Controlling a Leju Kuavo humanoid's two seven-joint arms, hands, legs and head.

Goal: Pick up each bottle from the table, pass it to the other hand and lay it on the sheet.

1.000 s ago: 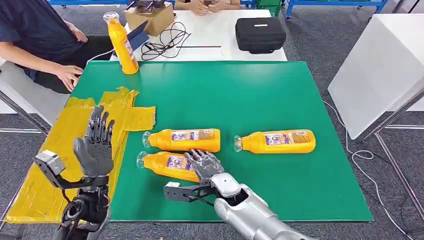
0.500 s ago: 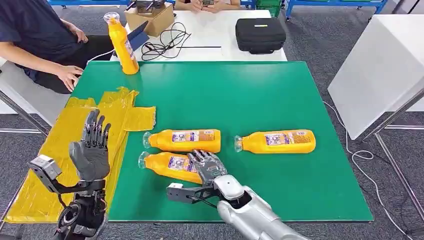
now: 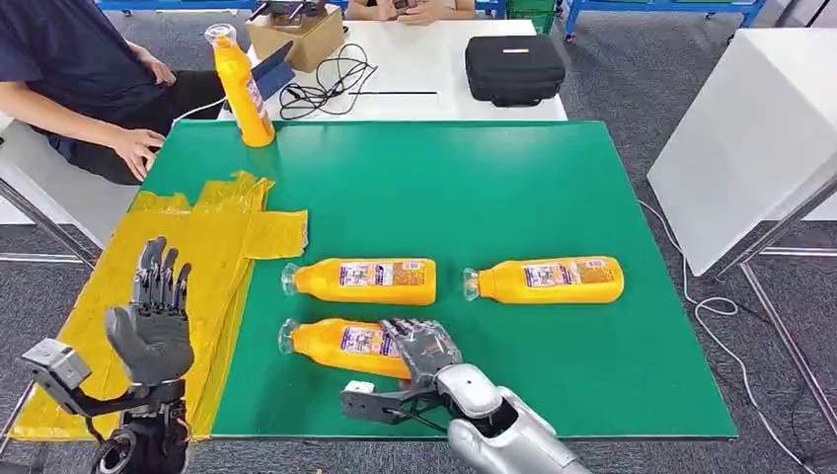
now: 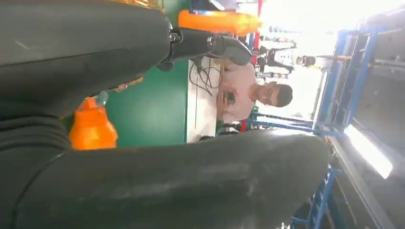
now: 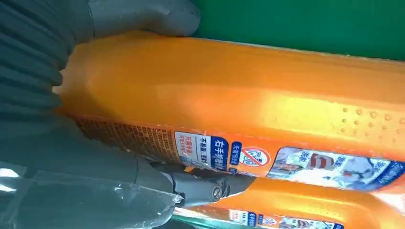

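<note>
The nearest orange plastic bottle (image 3: pixel 341 345) lies on the green table (image 3: pixel 553 188), its base wrapped by the right hand (image 3: pixel 424 348). Left of it, the left hand (image 3: pixel 153 321) hovers empty, fingers spread, over the yellow sheet (image 3: pixel 118 267).

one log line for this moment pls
right robot hand grips nearest lying orange plastic bottle | left robot hand open, raised | yellow sheet bare
</note>
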